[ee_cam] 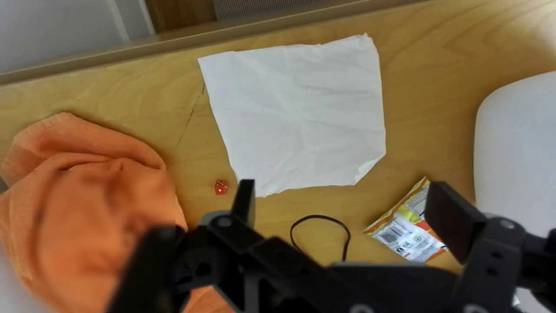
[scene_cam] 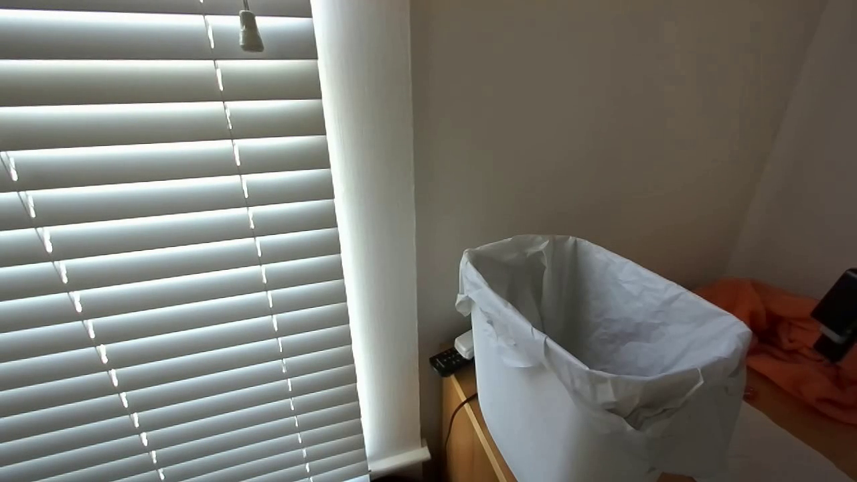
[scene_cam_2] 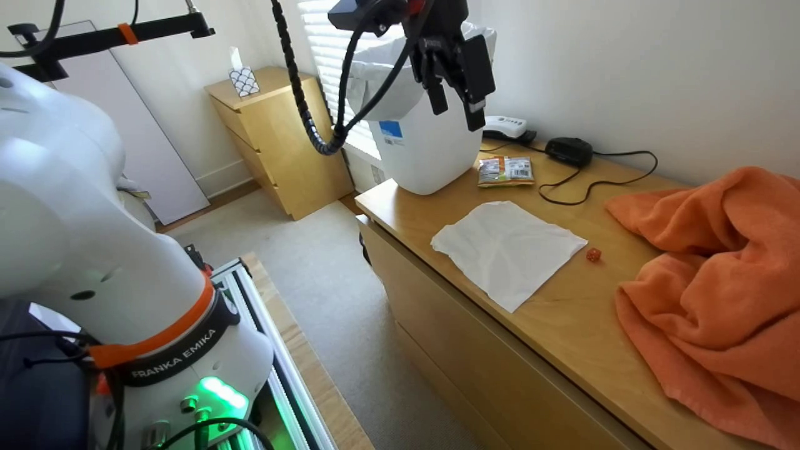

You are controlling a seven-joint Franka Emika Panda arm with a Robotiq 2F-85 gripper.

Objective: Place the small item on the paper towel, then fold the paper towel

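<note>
My black gripper [ee_cam: 344, 202] gapes; the squarish white paper towel [ee_cam: 297, 119] lies flat, presumably awaiting the red cubic die [ee_cam: 221, 188] at wrist-view seven-thirty.

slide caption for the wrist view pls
Wrist view: open gripper above the dresser, the die beside, not yet on, the unfolded paper towel.

Die [ee_cam: 221, 188]: red, white dots
Paper towel [ee_cam: 299, 117]: white
Gripper [scene_cam_2: 457, 117]: black
Cloth [scene_cam_2: 731, 281]: orange
Tissue box [scene_cam_2: 244, 82]: white, dark scallops
</note>
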